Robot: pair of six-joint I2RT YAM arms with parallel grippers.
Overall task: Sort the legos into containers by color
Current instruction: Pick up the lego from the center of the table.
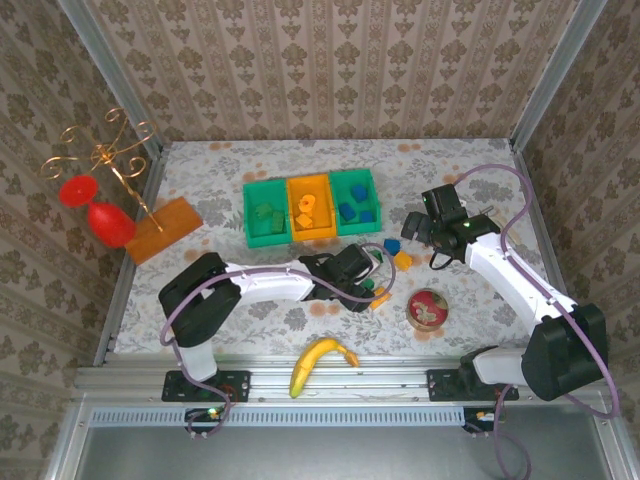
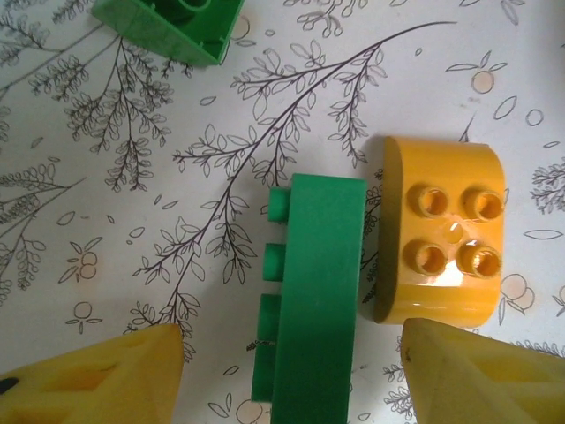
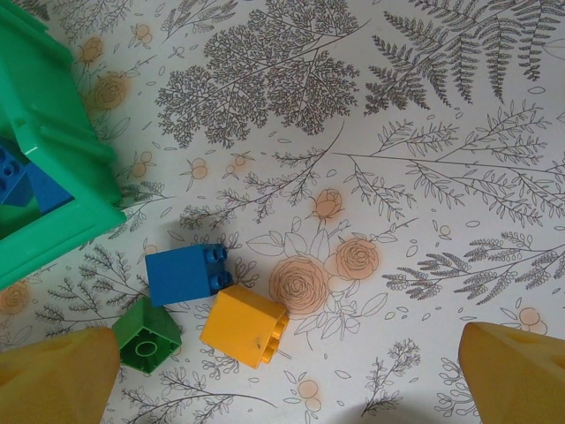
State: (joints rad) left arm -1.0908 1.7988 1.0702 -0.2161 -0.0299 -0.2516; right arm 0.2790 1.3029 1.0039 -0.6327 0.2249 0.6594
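Closest of all, two yellow fingertips (image 2: 88, 380) of the left gripper (image 2: 291, 375) at the bottom of the left wrist view, set apart and holding nothing. Between them a green lego (image 2: 313, 291) lying on the flowery table (image 2: 132, 177), bumps pointing left, touched by neither fingertip. Just to its right an orange-yellow lego (image 2: 441, 234), bumps facing up, right beside the green one, maybe touching it, hard to tell. At the top edge, part of another green block (image 2: 168, 26). In the right wrist view, the right gripper (image 3: 287, 375) wide open too, nothing between its yellow tips. Below it, on the table, three little blocks close together: a blue lego (image 3: 187, 274), a second orange-yellow lego (image 3: 244, 325) just under it, and a small green lego (image 3: 146, 340) to the left of that one. At the left edge, a corner of the right green bin (image 3: 53, 177) with blue blocks inside. From above, three bins in a row at the middle of the table: the left green bin (image 1: 250, 200) with green blocks in it, the orange bin (image 1: 311, 182) with orange-yellow blocks, then the right green bin with blue ones. In front of the bins, the left arm stretched low toward the loose blocks, the right arm reaching in from the other side. Nearer the front, a round red-rimmed tin (image 1: 428, 308) and a yellow banana (image 1: 320, 362). Off to the left, a flat orange board (image 1: 165, 228).
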